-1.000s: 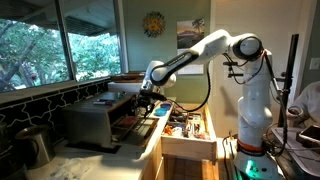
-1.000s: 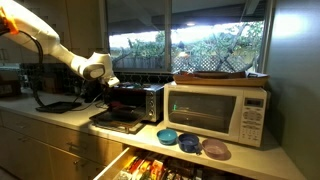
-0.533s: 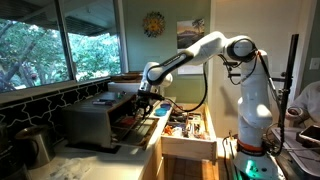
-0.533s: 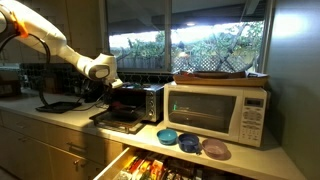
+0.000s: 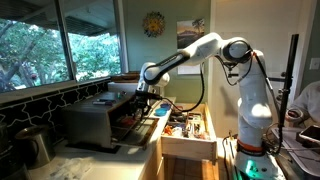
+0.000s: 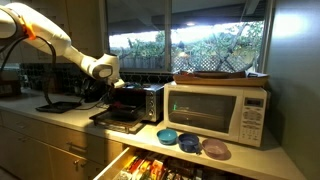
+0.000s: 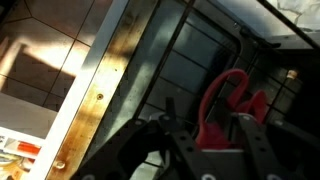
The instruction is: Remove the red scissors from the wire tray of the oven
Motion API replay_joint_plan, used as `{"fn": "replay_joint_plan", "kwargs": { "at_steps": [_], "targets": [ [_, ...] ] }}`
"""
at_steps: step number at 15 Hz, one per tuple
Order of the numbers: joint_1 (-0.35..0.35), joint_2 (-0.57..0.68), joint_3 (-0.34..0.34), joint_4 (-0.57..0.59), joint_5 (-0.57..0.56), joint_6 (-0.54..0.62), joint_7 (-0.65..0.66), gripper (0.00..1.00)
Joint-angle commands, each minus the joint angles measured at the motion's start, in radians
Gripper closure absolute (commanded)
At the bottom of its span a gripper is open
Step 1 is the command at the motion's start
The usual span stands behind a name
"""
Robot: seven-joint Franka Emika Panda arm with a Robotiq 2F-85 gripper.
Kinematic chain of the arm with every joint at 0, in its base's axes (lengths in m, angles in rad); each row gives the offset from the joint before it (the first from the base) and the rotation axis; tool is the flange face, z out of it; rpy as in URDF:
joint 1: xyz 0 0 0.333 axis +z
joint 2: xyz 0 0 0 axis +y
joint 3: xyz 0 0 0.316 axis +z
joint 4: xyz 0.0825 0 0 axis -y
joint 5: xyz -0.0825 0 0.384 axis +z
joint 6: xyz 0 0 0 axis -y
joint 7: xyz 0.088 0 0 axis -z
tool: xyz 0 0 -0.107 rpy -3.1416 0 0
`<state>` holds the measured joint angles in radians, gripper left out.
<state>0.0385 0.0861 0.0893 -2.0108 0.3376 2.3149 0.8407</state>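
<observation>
No text, brand or number can be read anywhere; the small label (image 7: 15, 148) in the wrist view's lower-left corner is too blurred.

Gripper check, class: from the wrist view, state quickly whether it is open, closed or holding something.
Gripper: open; the red scissors sit between its fingers, not yet gripped.

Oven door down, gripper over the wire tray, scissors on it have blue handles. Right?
Not blue: the wrist view shows the scissors have red handles. The oven door is down and the gripper is over the wire tray.
</observation>
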Motion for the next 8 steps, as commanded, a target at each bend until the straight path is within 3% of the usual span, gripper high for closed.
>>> {"fn": "replay_joint_plan", "kwargs": {
  "at_steps": [1, 3, 5, 6, 8],
  "targets": [
    [0.010, 0.033, -0.016, 0.038, 0.013, -0.041, 0.008, 0.53],
    [0.009, 0.043, -0.017, 0.049, 0.015, -0.047, 0.009, 0.57],
    [0.009, 0.050, -0.019, 0.059, 0.017, -0.056, 0.009, 0.81],
    [0.009, 0.053, -0.020, 0.064, 0.016, -0.063, 0.008, 0.82],
    [0.009, 0.060, -0.022, 0.073, 0.016, -0.074, 0.009, 0.99]
  ]
}}
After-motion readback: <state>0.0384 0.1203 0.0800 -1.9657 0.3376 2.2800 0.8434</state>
